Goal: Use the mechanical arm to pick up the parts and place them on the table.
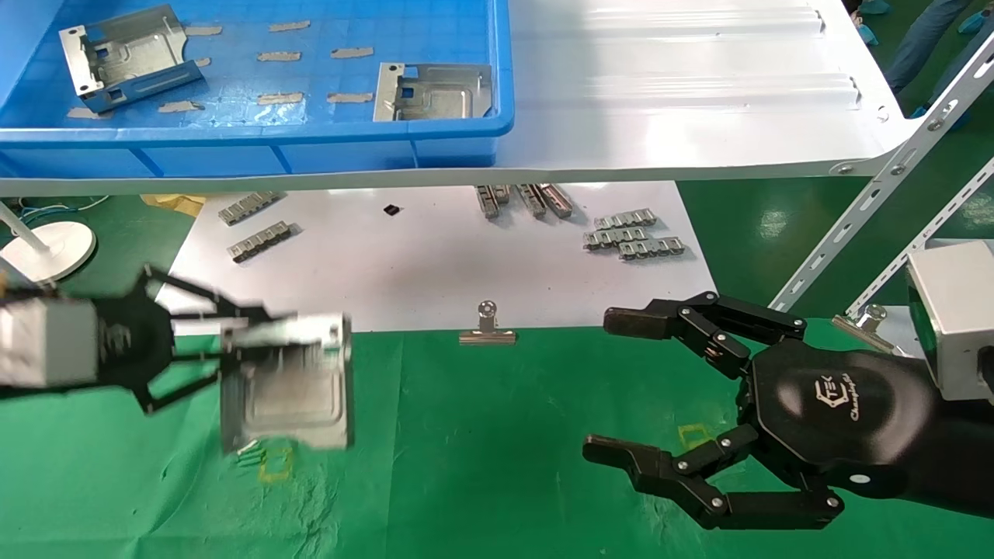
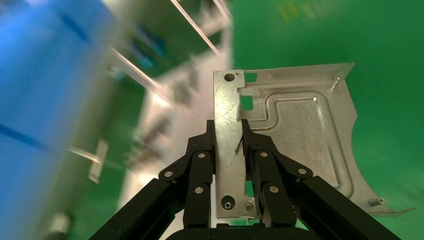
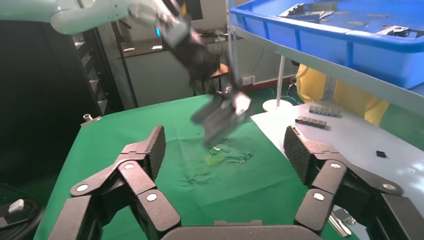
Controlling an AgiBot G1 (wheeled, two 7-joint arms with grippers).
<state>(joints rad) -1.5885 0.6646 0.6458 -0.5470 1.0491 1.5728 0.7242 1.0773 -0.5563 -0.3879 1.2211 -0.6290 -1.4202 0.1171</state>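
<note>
— Starting near: right gripper (image 1: pixel 621 384) hovering above the right edge of the green table (image 1: pixel 481 466), fingers spread wide apart, grasping nothing.

— And on the other side?

— Left gripper (image 1: pixel 225 353) clenched on one silver part (image 1: pixel 287 388), carried in the air over the left side of the cloth, above a yellow square mark (image 1: pixel 276 464). Seen close from the left wrist: fingers (image 2: pixel 200 165) pinching the bent edge of the plate, one on each face.

— Farther back?

— Metal clip (image 1: pixel 487 330) at the far edge of the cloth, then white board (image 1: pixel 435 264) with grey linked strips (image 1: pixel 633 234). Farthest, on the white shelf (image 1: pixel 683 85): blue bin (image 1: pixel 256 132) with two more parts, one (image 1: pixel 124 54) at its far left corner, one (image 1: pixel 435 92) at its near right corner.
</note>
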